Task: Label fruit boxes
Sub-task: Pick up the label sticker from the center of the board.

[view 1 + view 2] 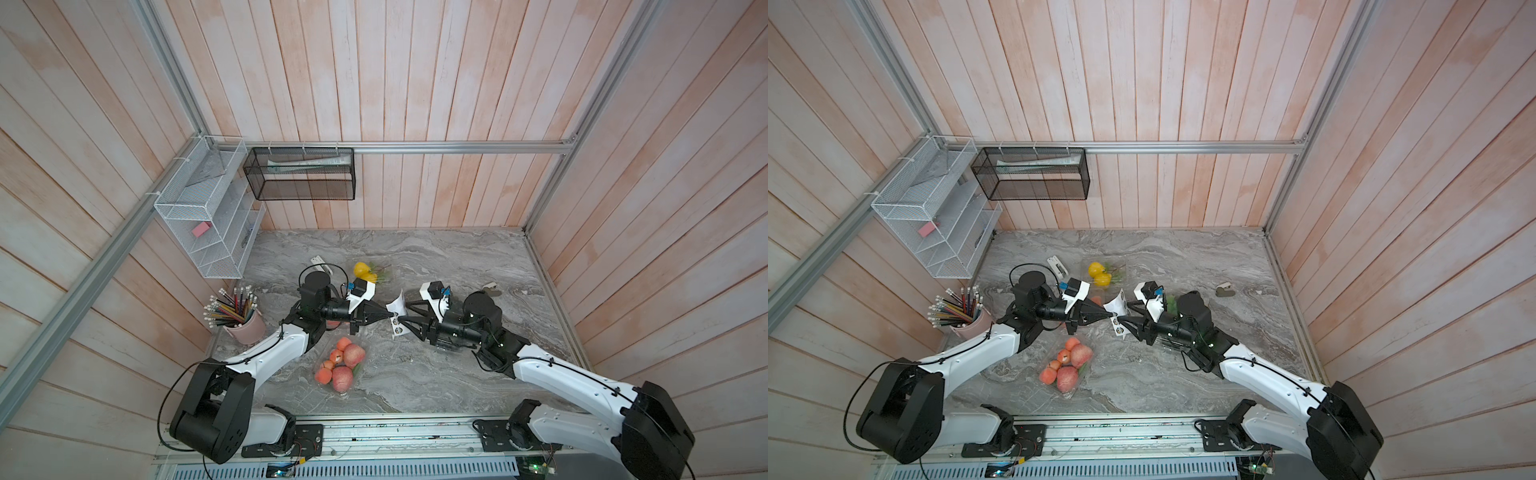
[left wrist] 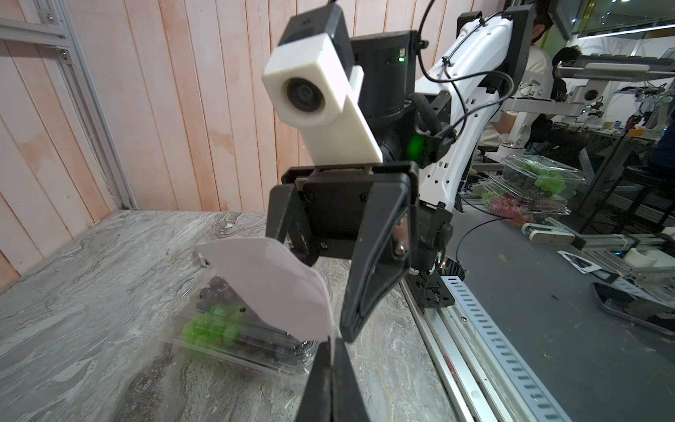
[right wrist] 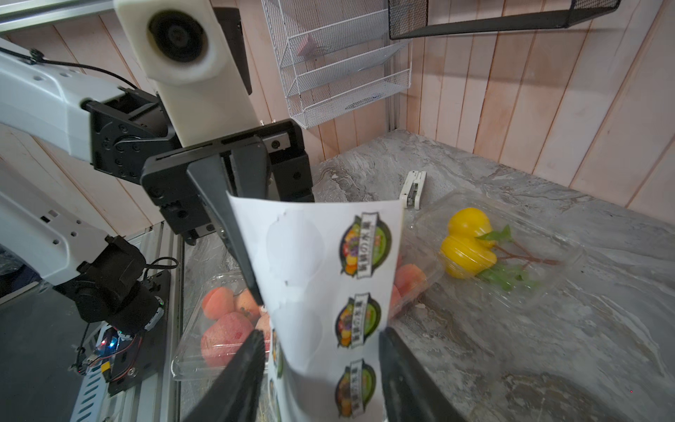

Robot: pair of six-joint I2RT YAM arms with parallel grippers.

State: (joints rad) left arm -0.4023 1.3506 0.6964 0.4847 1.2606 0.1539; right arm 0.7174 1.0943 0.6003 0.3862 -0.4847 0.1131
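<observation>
White backing paper, curled and held clear of the grey marble counter (image 1: pixel 436 257), is the heart of this moment: the sticker sheet (image 3: pixel 314 263) hangs between the two arms. The left claw (image 1: pixel 389 318) is pinched tight on one edge of it. The right claw (image 3: pixel 321 365) stands with its jaws apart on either side of the sheet's lower part, gripping nothing. Two round blanks on the sheet sit beside a column of printed labels, so the step in hand looks like peeling off a label. The boxes lie on the counter below: the yellow-fruit box (image 3: pixel 540 234) towards the back wall, the apple box (image 1: pixel 345 392) nearest the arm bases, a second apple box (image 3: pixel 425 292) partly hidden behind the sheet, and the grape box (image 2: pixel 255 360) under the right arm. Next, the right claw probably needs to close on one label's rim alone, not the backing, and pull while the left holds firm.
</observation>
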